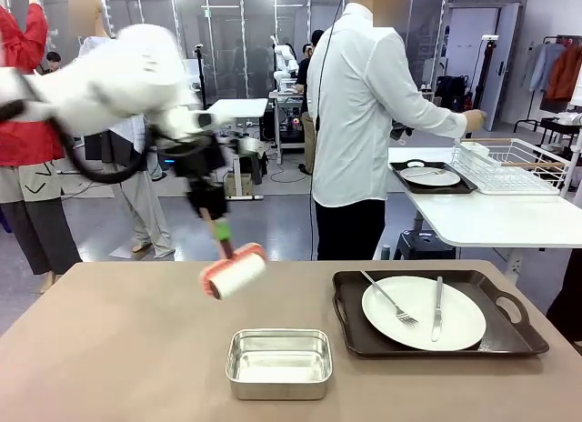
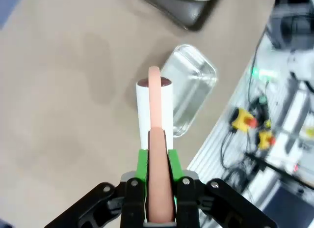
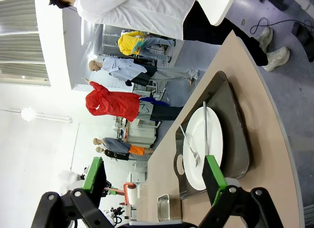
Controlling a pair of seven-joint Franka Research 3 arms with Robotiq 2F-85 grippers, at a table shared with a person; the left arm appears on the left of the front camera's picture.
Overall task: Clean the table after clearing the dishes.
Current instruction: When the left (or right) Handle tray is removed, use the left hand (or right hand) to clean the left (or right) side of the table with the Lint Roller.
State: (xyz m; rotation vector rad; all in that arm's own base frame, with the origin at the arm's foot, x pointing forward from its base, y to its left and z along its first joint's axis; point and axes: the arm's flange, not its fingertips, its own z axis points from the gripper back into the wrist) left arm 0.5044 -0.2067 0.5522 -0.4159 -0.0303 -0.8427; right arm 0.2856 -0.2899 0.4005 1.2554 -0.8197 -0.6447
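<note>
My left gripper (image 1: pixel 211 224) is shut on the pink handle of a white lint roller (image 1: pixel 233 272), which hangs tilted just above the brown table (image 1: pixel 109 349), left of centre. In the left wrist view the green pads (image 2: pixel 142 161) clamp the handle, and the roller (image 2: pixel 154 107) points down at the table (image 2: pixel 64 66). One white plate (image 1: pixel 423 313) with a fork and knife lies on a dark tray (image 1: pixel 356 336) at the table's right. Another plate on a tray (image 1: pixel 432 176) sits on the white table behind. My right gripper (image 3: pixel 153 174) is open, facing the plate (image 3: pixel 203 147) from a distance.
A shiny steel tin (image 1: pixel 278 363) stands near the front edge at centre, just right of the roller; it also shows in the left wrist view (image 2: pixel 191 88). A person in a white shirt (image 1: pixel 359 104) stands at the far side, reaching toward a wire rack (image 1: pixel 514 163).
</note>
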